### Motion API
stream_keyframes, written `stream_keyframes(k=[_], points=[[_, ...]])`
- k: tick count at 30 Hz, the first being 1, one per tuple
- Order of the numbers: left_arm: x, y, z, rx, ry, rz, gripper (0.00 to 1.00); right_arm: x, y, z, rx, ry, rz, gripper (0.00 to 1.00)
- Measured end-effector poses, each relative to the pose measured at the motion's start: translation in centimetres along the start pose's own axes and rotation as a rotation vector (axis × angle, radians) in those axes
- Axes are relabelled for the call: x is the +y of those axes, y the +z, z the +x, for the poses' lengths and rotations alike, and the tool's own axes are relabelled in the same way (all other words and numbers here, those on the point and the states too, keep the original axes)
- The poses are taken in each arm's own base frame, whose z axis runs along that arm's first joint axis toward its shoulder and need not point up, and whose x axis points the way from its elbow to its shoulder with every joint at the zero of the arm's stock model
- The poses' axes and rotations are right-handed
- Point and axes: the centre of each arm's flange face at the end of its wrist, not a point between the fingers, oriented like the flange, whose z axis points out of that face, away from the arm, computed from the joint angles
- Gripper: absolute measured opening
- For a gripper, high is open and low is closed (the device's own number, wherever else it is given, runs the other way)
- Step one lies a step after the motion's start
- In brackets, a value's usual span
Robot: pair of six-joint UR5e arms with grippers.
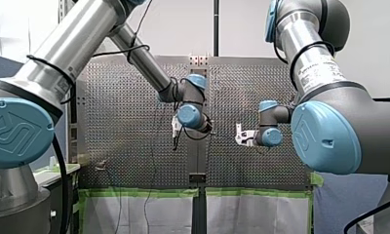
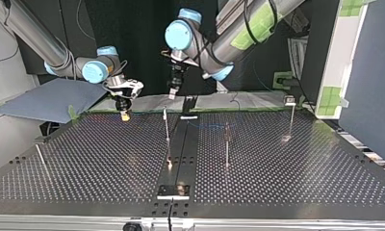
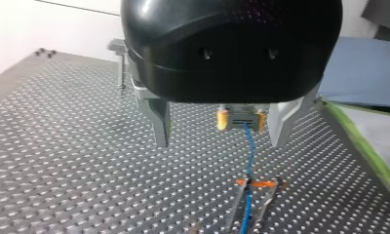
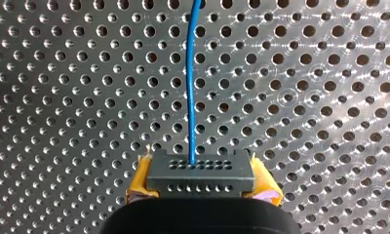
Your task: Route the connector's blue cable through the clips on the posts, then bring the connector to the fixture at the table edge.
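Observation:
My right gripper is shut on the grey connector, its yellow pads pressing on both ends. The blue cable leaves the connector's face and runs straight ahead over the perforated table. In the left wrist view the connector shows far ahead between my left gripper's open metal fingers. From it the cable drops into an orange clip on a post. At the top view's far edge my right gripper hangs left of my left gripper.
Several thin posts stand on the table: one near the middle, one to its right, one at the far right, a leaning one at the left. A black strip runs down the table's centre.

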Motion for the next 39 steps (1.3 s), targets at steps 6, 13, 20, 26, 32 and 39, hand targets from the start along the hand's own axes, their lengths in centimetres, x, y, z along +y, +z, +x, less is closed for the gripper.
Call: stream_keyframes(k=[6, 13, 20, 26, 32, 39], points=[[1.0, -1.2, -1.3, -0.048, -0.069, -0.029, 0.98, 0.0, 0.0, 0.0, -0.002, 0.002, 0.003, 0.00], [1.8, -3.1, -2.4, -0.080, -0.143, -0.029, 0.98, -0.1, 0.0, -0.1, -0.006, 0.003, 0.003, 0.00], [2.7, -4.7, -3.6, -0.124, -0.204, -0.012, 0.98, -0.1, 0.0, -0.2, -0.006, 0.003, 0.004, 0.00], [3.5, -6.0, -4.6, -0.168, -0.241, -0.001, 0.98, 0.1, 0.0, -0.2, -0.008, 0.004, 0.002, 0.00], [4.1, -7.4, -5.4, -0.208, -0.261, 0.013, 0.98, 0.3, -0.1, -0.3, -0.011, 0.005, -0.001, 0.00], [5.0, -9.4, -5.9, -0.227, -0.269, 0.018, 0.98, 0.7, -0.1, -0.3, -0.018, 0.008, -0.008, 0.00]])
